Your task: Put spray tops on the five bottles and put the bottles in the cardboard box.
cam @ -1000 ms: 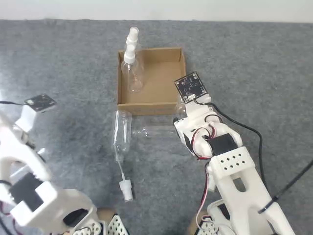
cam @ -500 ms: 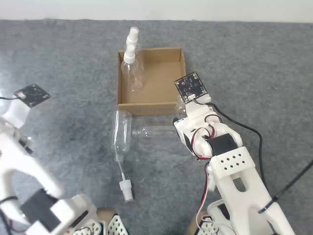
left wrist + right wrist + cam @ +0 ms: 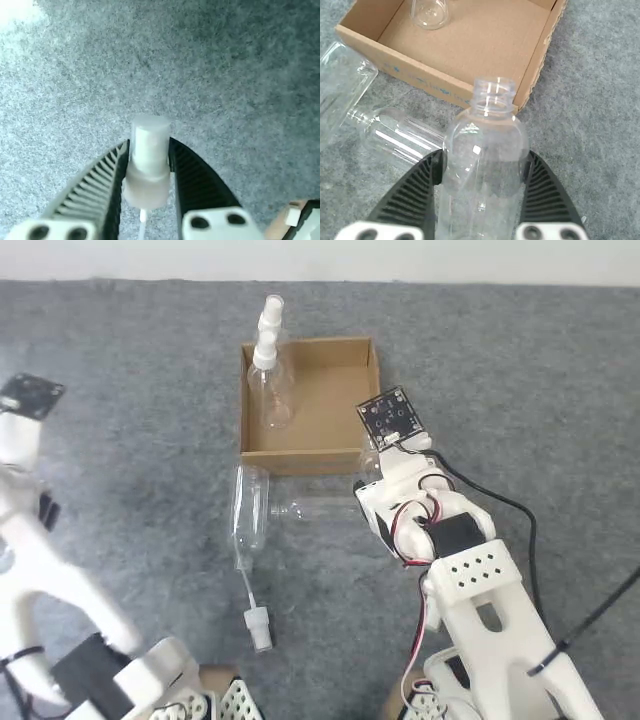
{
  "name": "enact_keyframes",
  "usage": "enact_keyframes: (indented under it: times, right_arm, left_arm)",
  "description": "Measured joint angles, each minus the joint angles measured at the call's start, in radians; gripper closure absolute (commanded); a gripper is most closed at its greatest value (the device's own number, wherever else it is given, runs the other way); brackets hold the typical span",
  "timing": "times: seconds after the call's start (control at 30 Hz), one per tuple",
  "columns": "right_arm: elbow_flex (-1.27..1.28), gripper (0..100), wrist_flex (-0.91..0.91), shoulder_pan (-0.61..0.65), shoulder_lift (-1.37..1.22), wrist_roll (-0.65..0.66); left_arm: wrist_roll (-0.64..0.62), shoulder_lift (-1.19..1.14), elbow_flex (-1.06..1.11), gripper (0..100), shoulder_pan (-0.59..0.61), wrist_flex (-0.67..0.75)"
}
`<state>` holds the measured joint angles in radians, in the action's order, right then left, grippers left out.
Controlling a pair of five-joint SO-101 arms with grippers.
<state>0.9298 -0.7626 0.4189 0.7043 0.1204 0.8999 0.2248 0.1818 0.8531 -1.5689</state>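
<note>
**Left claw** (image 3: 148,145): closed on a white spray top (image 3: 149,162). The cap is pinched between both fingers, its head stands out past the tips, and its dip tube trails back toward the palm. Grey carpet (image 3: 225,60) is seen beyond the tips.

**Right claw** (image 3: 485,157): closed around the body of a clear, uncapped bottle (image 3: 487,127). The open neck is held past the fingertips. The cardboard box (image 3: 305,461) lies just beyond that neck.

**Change recorded:** over the last second the left arm (image 3: 40,560) has been swung outward, away from the right claw. The held top has been carried farther from the open neck. The right arm (image 3: 470,580) and its bottle have not been moved.

**Meaning, as judged:** capping has not begun. The top must be brought back across and lined up over the neck.

**Stock:**
- Two topped bottles (image 3: 273,390) are lodged in the box's far corner from the right claw.
- Two bare bottles (image 3: 250,515) lie on the carpet just beside the right claw, toward the left arm.
- A loose spray top with tube (image 3: 259,625) lies near them.

Two of five are counted as done.
</note>
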Motion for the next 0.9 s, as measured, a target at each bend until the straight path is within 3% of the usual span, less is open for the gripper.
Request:
enact_keyframes:
  times: [0.23, 0.63, 0.9]
  right_arm:
    - [0.0, 92.8, 0.0, 0.0, 0.0, 0.0]
    - [0.0, 92.7, 0.0, 0.0, 0.0, 0.0]
    - [0.0, 92.7, 0.0, 0.0, 0.0, 0.0]
  left_arm:
    - [-0.015, 0.0, 0.0, 99, -0.02, 0.006]
    - [-0.152, 0.025, 0.003, 99, -0.052, 0.011]
    - [-0.253, 0.239, 0.203, 99, -0.1, 0.16]
